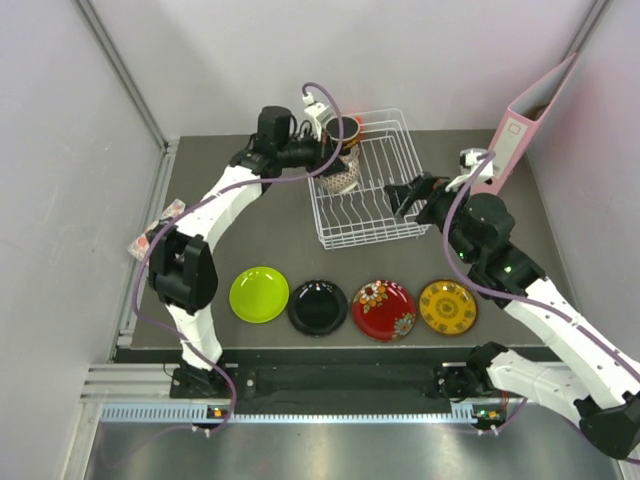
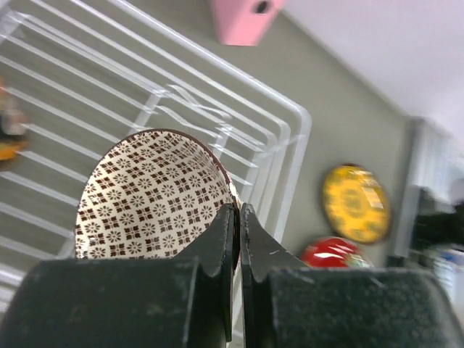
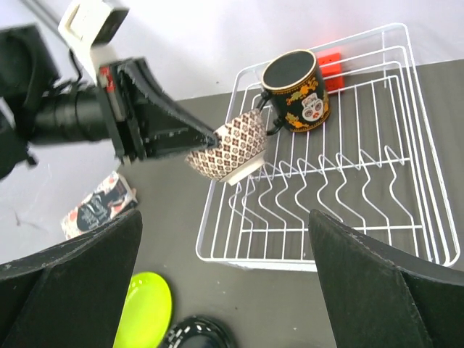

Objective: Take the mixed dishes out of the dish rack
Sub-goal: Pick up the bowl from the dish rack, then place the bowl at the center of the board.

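Left gripper [image 2: 238,212] pinches beige lattice bowl [image 2: 145,196] by its rim, seemingly above dish rack [image 2: 293,138]; right gripper [image 1: 400,198] gapes empty.

Dark grey worktop [image 1: 250,215]. White wire dish rack [image 1: 375,215] sits on it at far centre. Four round plates lie flat in a row near the front edge, left to right: lime green plate [image 1: 259,294], glossy black plate [image 1: 317,307], red floral plate [image 1: 383,309], yellow patterned plate [image 1: 447,307]; neighbours close, black and red nearly touching. Pink ring binder [image 1: 530,120] stands tilted at far right corner. Small patterned packet [image 1: 152,236] at left edge.
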`<state>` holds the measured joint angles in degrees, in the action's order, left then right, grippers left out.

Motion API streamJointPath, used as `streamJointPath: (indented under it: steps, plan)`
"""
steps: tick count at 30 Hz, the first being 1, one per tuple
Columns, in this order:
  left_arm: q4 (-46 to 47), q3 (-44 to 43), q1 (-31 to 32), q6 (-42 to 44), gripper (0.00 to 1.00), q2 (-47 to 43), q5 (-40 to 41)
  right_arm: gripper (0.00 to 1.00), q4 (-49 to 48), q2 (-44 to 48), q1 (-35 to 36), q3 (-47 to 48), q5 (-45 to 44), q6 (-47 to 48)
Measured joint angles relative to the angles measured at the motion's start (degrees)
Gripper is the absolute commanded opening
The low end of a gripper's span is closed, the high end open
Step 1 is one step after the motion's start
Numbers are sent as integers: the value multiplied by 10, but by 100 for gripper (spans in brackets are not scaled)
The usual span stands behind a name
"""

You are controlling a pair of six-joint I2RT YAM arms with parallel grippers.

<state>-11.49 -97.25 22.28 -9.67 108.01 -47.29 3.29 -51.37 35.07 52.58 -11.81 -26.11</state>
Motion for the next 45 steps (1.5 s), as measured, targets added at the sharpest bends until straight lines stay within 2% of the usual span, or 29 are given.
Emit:
streamJointPath:
  steps: [6, 8, 12, 17, 20, 26, 35, 45]
  plan:
    - [-41, 23, 63, 133, 0, -35, 200, 97, 33, -35, -1, 37, -40, -30]
    - [-40, 51, 101, 189, 0, -44, 274, 98, 61, -57, -5, 63, -49, -37]
    - [-21, 155, 159, 284, 0, -79, 346, 98, 111, -112, -26, 140, -51, -40]
    - [-1, 282, 189, 367, 0, -154, 348, 99, 155, -151, -87, 193, -27, -39]
    - [35, 346, 195, 401, 0, -231, 335, 99, 178, -170, -116, 207, -8, -35]
    - [90, 392, 205, 433, 0, -343, 294, 95, 205, -203, -123, 210, 43, -28]
    - [116, 410, 211, 445, 0, -358, 257, 91, 224, -231, -123, 210, 131, -6]
    - [111, 417, 229, 450, 0, -357, 252, 89, 252, -240, -89, 246, 148, 36]
